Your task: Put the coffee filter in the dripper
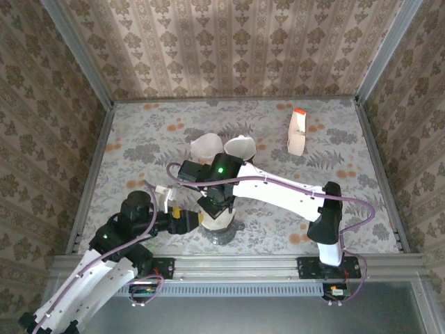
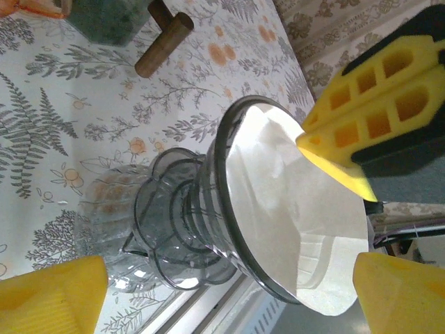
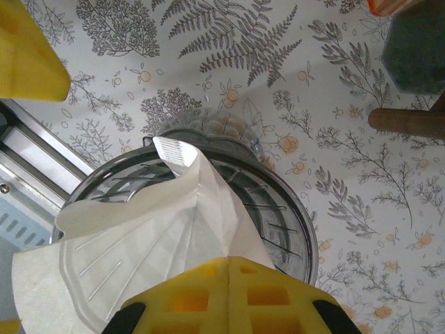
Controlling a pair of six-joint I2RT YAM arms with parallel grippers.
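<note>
White paper filter in glass dripper, edge overhanging rim, right claw closed, left claw wide

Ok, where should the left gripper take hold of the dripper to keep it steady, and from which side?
Probably at the narrow ribbed waist of the dripper, under its wide rim, coming level from the left. It stands upright, and its top is taken by the coffee filter and the right gripper; the open left gripper flanks it.
</note>
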